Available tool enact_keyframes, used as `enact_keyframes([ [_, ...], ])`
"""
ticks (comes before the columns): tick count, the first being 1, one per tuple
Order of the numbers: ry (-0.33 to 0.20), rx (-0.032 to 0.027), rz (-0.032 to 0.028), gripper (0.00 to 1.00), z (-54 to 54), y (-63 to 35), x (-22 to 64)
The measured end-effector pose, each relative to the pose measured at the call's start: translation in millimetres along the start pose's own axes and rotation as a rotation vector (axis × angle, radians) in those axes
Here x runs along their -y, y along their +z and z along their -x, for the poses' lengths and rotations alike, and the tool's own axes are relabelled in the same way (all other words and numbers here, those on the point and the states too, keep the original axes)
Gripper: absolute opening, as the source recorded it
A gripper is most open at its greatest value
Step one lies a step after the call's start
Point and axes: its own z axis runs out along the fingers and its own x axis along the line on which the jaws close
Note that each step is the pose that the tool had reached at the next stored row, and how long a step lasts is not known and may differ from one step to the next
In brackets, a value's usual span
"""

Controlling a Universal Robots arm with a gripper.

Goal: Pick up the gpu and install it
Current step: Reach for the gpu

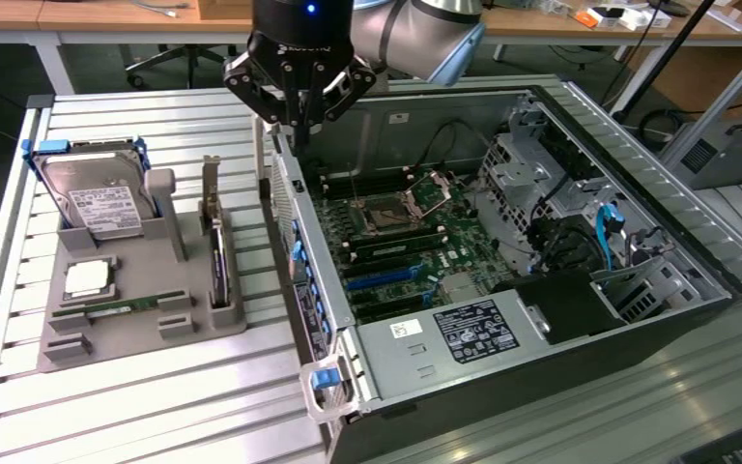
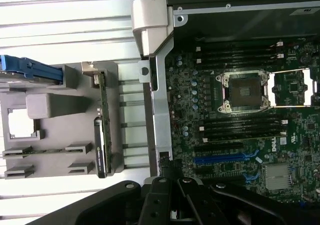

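The black multi-link gripper (image 1: 294, 118) is seen with its jaws drawn together and nothing held, poised over the rear wall of the open grey steel computer case (image 1: 404, 367); the gpu (image 1: 220, 266), a thin flat dark card with a long silver-grey bracket at one end, is stood on edge in a slot of the matte grey moulded holder tray (image 1: 127, 343), beside the case and well apart from the fingers. The step in hand is judged to be the reach for the card. For it to be done well, the jaws should be opened wider than the card's thickness and centred over its upper edge; the flat faces should be clamped rather than the smooth bracket, which is likely to slip; a straight upward lift is advised so that the board is not bound in its slot. In the wrist view the gpu (image 2: 101, 135) is presented edge-on, narrow and rigid-looking, with the gripper (image 2: 172, 184) near the case wall; the pale table (image 1: 152, 416) is ribbed.
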Motion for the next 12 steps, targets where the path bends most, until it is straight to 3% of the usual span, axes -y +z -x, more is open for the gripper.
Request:
enact_keyframes([
  [12, 0.000, 0.0000, -0.0009, 0.11, -3.3, -0.1, 0.3],
])
